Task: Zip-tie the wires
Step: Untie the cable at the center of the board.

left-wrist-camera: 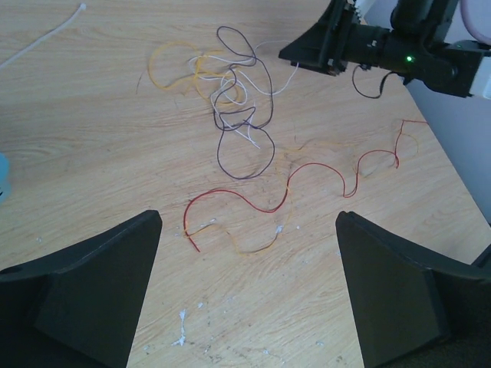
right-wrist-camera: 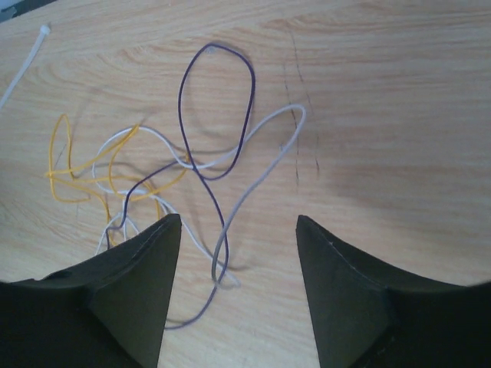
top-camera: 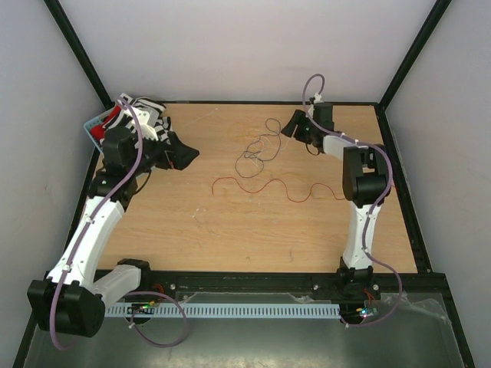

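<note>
The wires lie loose on the wooden table: a tangle of dark, white and yellow strands [top-camera: 257,146] at the middle back, and a long red wavy strand [top-camera: 261,186] in front of it. The left wrist view shows the tangle [left-wrist-camera: 234,100] and the red strand [left-wrist-camera: 307,180] ahead of my left gripper [left-wrist-camera: 249,216], which is open and empty. My right gripper [right-wrist-camera: 238,218] is open just above the tangle's right end, with a white and a purple strand [right-wrist-camera: 222,230] lying between its fingers, ungripped. The whitish zip tie [left-wrist-camera: 42,37] lies far left of the tangle.
A blue bin [top-camera: 96,126] with red and white items sits at the back left corner behind my left arm. Black frame rails border the table. A white slotted cable duct [top-camera: 253,310] runs along the front. Small white specks [left-wrist-camera: 182,326] dot the wood.
</note>
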### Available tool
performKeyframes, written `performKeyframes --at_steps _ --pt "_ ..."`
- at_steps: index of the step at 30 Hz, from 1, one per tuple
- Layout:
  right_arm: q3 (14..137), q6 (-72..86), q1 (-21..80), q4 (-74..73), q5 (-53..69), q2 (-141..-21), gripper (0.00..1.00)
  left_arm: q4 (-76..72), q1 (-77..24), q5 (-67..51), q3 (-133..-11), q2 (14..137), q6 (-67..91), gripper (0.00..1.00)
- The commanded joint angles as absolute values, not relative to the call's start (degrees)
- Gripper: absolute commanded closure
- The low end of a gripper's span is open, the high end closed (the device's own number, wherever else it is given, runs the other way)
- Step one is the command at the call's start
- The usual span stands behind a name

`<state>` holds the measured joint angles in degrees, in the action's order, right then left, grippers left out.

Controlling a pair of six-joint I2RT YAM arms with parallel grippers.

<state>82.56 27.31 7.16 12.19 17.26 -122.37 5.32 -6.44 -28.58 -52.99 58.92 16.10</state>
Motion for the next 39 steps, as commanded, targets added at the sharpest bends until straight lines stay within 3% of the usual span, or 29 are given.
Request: performKeyframes --at_steps 1,5,9,15,27,39 --pt "88.64 28.38 7.95 12.35 17.75 -126.44 0.35 3.35 -5.74 -30.66 -52.19 57.18 16.22 0.01" --pt "93.86 27.59 8.18 10.25 18.63 -127.83 0.77 3.34 -5.32 -31.99 -52.3 56.91 15.92 0.01" --pt "94.99 25.65 8.78 9.42 17.65 -123.4 0.94 1.48 -4.48 -33.58 -53.27 56.94 17.72 0.01" --pt "101.06 18.64 11.01 6.94 16.69 -114.82 0.96 -4.92 -1.47 -32.81 -55.25 59.0 29.56 0.01" --pt "127.63 11.85 13.1 2.85 14.4 -111.78 0.97 -7.21 -1.4 -39.6 -68.15 74.16 30.69 0.01" --pt "128.63 8.4 13.1 0.81 17.45 -110.8 0.97 -13.08 -10.94 -37.02 -77.32 87.75 24.7 0.01"
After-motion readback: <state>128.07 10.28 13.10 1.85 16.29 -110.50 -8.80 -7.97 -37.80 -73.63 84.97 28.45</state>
